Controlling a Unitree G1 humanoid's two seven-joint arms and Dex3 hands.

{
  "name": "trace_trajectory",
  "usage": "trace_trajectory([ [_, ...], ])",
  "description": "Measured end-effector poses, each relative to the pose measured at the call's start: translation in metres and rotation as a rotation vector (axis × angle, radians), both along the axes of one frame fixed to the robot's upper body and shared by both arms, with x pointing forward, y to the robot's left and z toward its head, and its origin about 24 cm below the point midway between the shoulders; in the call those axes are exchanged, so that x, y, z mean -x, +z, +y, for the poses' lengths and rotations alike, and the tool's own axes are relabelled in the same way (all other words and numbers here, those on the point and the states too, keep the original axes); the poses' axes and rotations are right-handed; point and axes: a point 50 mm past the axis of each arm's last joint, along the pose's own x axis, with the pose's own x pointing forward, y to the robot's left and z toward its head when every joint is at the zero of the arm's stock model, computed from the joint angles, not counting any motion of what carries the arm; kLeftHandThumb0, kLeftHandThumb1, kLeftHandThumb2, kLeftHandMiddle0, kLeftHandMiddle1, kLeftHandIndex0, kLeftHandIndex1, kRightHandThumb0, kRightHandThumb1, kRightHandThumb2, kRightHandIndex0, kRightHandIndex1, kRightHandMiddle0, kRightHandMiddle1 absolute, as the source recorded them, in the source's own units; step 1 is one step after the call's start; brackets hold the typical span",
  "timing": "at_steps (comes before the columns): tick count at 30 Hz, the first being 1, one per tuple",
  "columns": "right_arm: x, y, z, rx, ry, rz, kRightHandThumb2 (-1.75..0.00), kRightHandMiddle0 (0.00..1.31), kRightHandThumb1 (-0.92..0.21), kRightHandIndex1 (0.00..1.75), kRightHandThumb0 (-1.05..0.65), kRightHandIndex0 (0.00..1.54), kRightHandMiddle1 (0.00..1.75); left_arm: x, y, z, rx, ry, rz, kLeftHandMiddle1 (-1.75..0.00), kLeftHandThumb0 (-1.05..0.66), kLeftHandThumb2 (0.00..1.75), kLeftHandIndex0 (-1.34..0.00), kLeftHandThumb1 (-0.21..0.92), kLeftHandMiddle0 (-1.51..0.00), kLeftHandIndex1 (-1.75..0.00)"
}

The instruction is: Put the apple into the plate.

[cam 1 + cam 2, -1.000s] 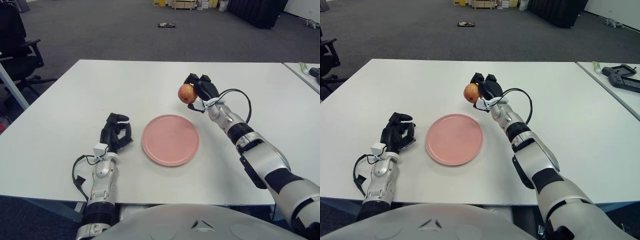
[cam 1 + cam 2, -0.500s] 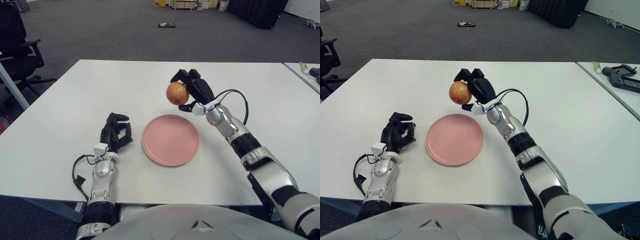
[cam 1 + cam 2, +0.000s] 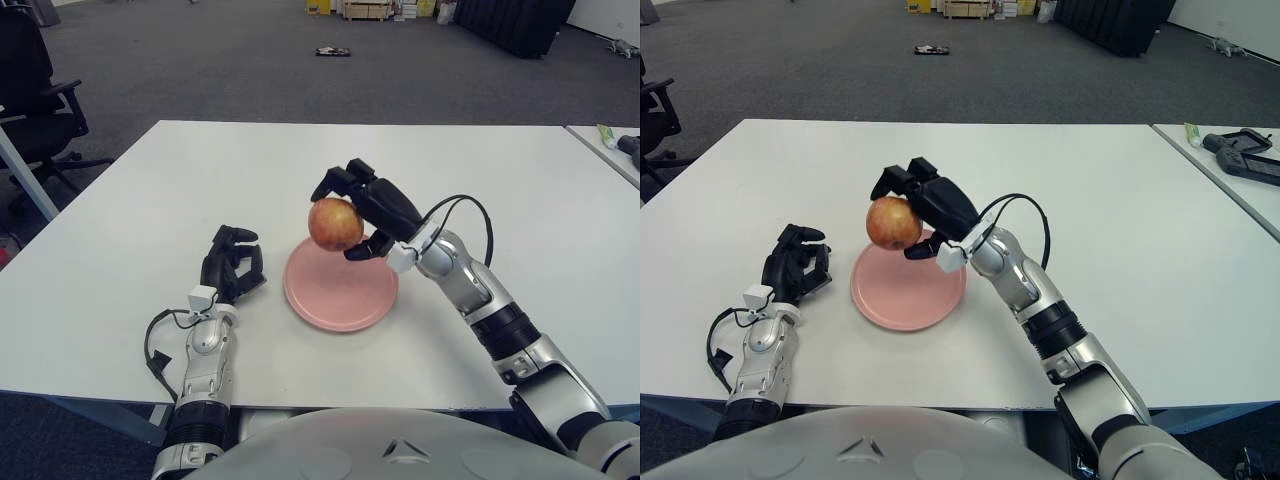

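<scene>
Holding the apple (image 3: 335, 224) above the plate (image 3: 340, 293), right hand (image 3: 372, 207); no writing legible.

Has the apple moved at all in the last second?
Yes. The right hand has carried the apple leftward and nearer, from beyond the plate to over it.

Red-yellow apple (image 3: 335, 223) held above the round pink plate (image 3: 335, 295).

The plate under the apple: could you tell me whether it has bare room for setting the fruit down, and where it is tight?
The pink plate is bare across its whole face, so the apple held above it in the right hand has free room. It is tighter at the plate's left rim, where the left hand sits close. The white table beyond the plate and to its right is open.
</scene>
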Motion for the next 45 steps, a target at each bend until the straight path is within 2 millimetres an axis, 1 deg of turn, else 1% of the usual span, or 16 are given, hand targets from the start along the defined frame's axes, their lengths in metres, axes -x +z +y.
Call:
trace_trajectory([
  [6,0.016,-0.013,0.005,0.102,0.130,0.044,-1.73,0.66,0.05,1.74,-0.01,0.88,1.75,-0.001,-0.001,0.000,-0.002,0.008,0.011,-1.75,-0.42,1.09,-0.46,0.51,-0.87,-1.75],
  [10,0.018,-0.019,0.005,0.180,0.174,0.077,-1.74,0.69,0.06,1.74,-0.01,0.89,1.72,-0.002,-0.001,0.000,-0.003,0.009,0.012,-1.75,-0.42,1.09,-0.46,0.50,-0.87,-1.75],
  [14,0.018,-0.025,0.006,0.216,0.191,0.100,-1.75,0.70,0.07,1.75,-0.01,0.90,1.70,-0.002,-0.001,0.000,-0.003,0.009,0.011,-1.75,-0.42,1.09,-0.46,0.50,-0.88,-1.75],
  [17,0.018,-0.034,0.007,0.244,0.204,0.114,-1.75,0.70,0.07,1.75,-0.01,0.90,1.70,-0.003,-0.001,0.001,-0.005,0.008,0.010,-1.75,-0.42,1.09,-0.46,0.50,-0.87,-1.75],
  [22,0.023,-0.054,0.010,0.309,0.232,0.114,-1.75,0.69,0.07,1.75,-0.01,0.90,1.71,-0.004,-0.001,0.001,-0.009,0.006,-0.005,-1.75,-0.42,1.09,-0.46,0.50,-0.87,-1.75],
  [26,0.026,-0.065,0.010,0.327,0.237,0.105,-1.75,0.68,0.06,1.75,-0.01,0.90,1.73,-0.004,-0.001,0.001,-0.012,0.006,-0.013,-1.75,-0.42,1.09,-0.47,0.50,-0.87,-1.75],
  [37,0.021,-0.070,0.009,0.298,0.195,0.037,-1.75,0.69,0.07,1.75,-0.01,0.91,1.71,-0.004,-0.001,0.001,-0.035,0.003,-0.029,-1.75,-0.43,1.14,-0.49,0.47,-0.89,-1.75],
  [39,0.020,-0.069,0.009,0.290,0.187,0.021,-1.75,0.70,0.08,1.75,-0.01,0.91,1.69,-0.004,-0.001,0.001,-0.036,0.003,-0.031,-1.75,-0.43,1.15,-0.50,0.46,-0.90,-1.75],
  [41,0.020,-0.068,0.009,0.282,0.179,0.003,-1.75,0.75,0.10,1.75,-0.01,0.93,1.62,-0.004,-0.001,0.001,-0.036,0.003,-0.031,-1.75,-0.44,1.16,-0.51,0.45,-0.90,-1.75],
  [43,0.019,-0.067,0.009,0.278,0.175,-0.012,-1.75,0.77,0.11,1.75,-0.01,0.94,1.58,-0.004,-0.001,0.001,-0.037,0.004,-0.030,-1.75,-0.43,1.16,-0.50,0.45,-0.89,-1.75],
  [45,0.019,-0.067,0.009,0.275,0.172,-0.016,-1.71,0.74,0.07,1.75,-0.02,0.92,1.59,-0.004,-0.001,0.001,-0.039,0.006,-0.024,-1.75,-0.43,1.13,-0.49,0.48,-0.88,-1.75],
])
